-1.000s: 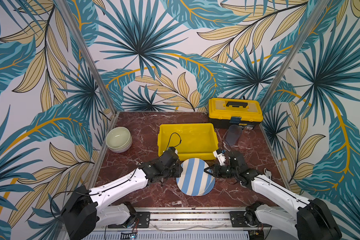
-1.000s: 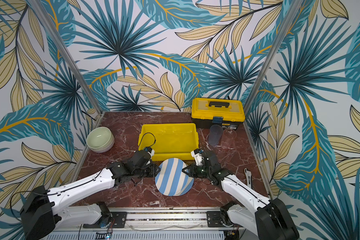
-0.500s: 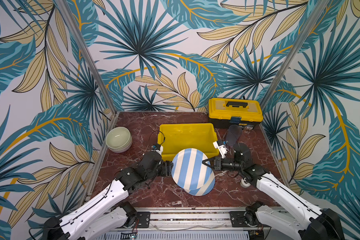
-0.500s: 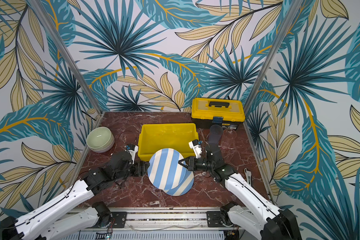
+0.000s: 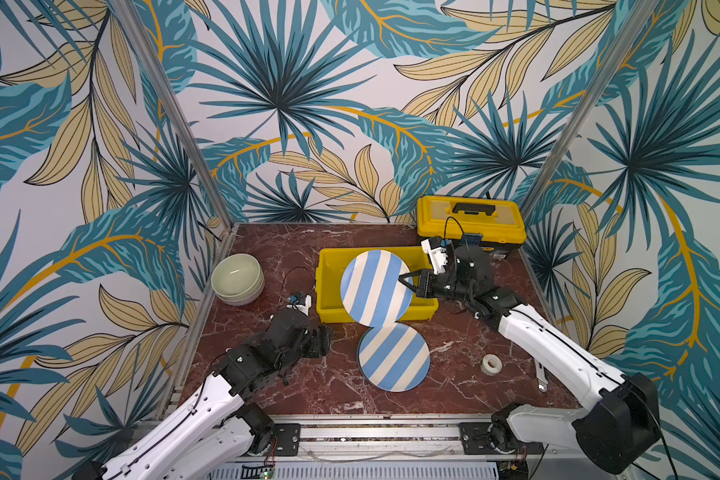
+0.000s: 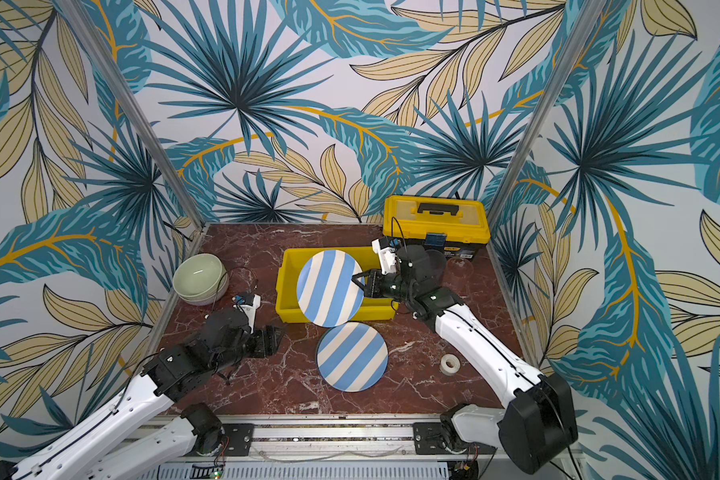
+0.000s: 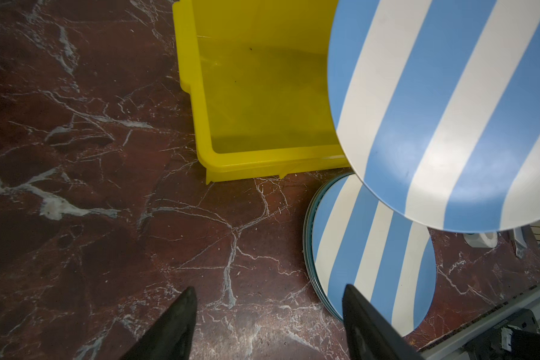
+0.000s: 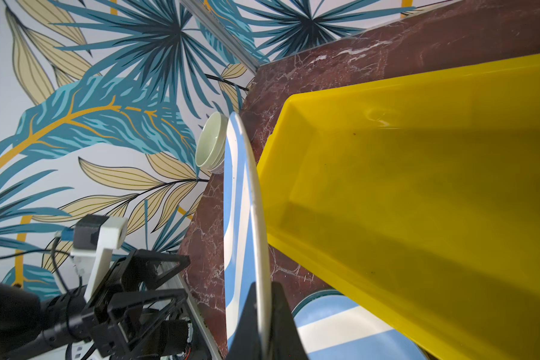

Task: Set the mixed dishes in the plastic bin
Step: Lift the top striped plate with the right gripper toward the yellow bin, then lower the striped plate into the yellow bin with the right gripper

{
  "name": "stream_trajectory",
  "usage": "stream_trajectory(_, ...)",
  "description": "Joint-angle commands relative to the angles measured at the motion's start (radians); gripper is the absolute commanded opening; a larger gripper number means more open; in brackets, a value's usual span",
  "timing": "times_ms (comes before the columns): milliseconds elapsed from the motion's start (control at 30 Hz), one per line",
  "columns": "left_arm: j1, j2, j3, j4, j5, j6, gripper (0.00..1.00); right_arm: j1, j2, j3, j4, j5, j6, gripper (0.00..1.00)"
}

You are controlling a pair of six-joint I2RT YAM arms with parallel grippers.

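**Striped plate over bin, not down yet**

The blue-and-white striped plate (image 5: 376, 287) hangs tilted above the yellow plastic bin (image 5: 328, 309), with its near edge seemingly over the front wall. The right gripper (image 5: 410, 283) is clamped on the plate's rim (a thin edge pinch, so go gently). Shift it toward the bin's middle, level it, lower it, then release. The left gripper (image 7: 269, 290) is spread wide and empty, near the other striped plates (image 5: 393, 358) on the table (image 5: 292, 386).

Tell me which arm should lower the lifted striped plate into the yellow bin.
Right. The right gripper is shut on the lifted striped plate at its rim, holding it above the yellow bin. The left gripper is open, empty, beside the bin.
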Motion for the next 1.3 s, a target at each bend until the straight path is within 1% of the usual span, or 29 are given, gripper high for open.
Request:
stream_trajectory(0,0.004,-0.029,-0.011,-0.010,-0.013,-0.001,0.74,0.004,0.042,0.076,0.011,0.103,-0.012,0.00)
stream_trajectory(133,0.004,-0.040,-0.019,-0.010,-0.016,0.005,0.75,0.003,0.102,0.125,0.023,0.187,-0.009,0.00)
stream_trajectory(200,0.004,-0.040,-0.016,-0.010,-0.021,0.006,0.76,0.004,0.132,0.141,0.042,0.200,0.000,0.00)
stream_trajectory(300,0.004,-0.047,-0.014,-0.010,-0.032,0.003,0.80,0.011,0.185,0.165,0.062,0.217,0.011,0.00)
stream_trajectory(400,0.004,-0.060,-0.014,-0.010,-0.041,0.006,0.81,0.016,0.238,0.182,0.091,0.227,0.026,0.00)
stream_trajectory(567,0.005,-0.077,-0.010,-0.022,-0.044,0.022,0.82,0.024,0.326,0.204,0.149,0.222,0.061,0.00)
stream_trajectory(633,0.004,-0.081,-0.004,-0.039,-0.057,0.023,0.85,0.029,0.361,0.213,0.169,0.221,0.072,0.00)
stream_trajectory(733,0.004,-0.094,0.002,-0.062,-0.082,0.019,0.89,0.036,0.414,0.233,0.188,0.207,0.080,0.00)
stream_trajectory(900,0.004,-0.117,0.001,-0.074,-0.092,0.013,0.90,0.049,0.495,0.275,0.199,0.165,0.097,0.00)
stream_trajectory(1200,0.004,-0.125,0.029,-0.105,-0.132,0.028,0.91,0.060,0.546,0.237,0.273,0.153,0.146,0.00)
stream_trajectory(1233,0.004,-0.125,0.032,-0.105,-0.137,0.030,0.92,0.059,0.553,0.229,0.286,0.145,0.153,0.00)
stream_trajectory(1267,0.004,-0.123,0.035,-0.105,-0.141,0.032,0.95,0.062,0.558,0.223,0.298,0.138,0.159,0.00)
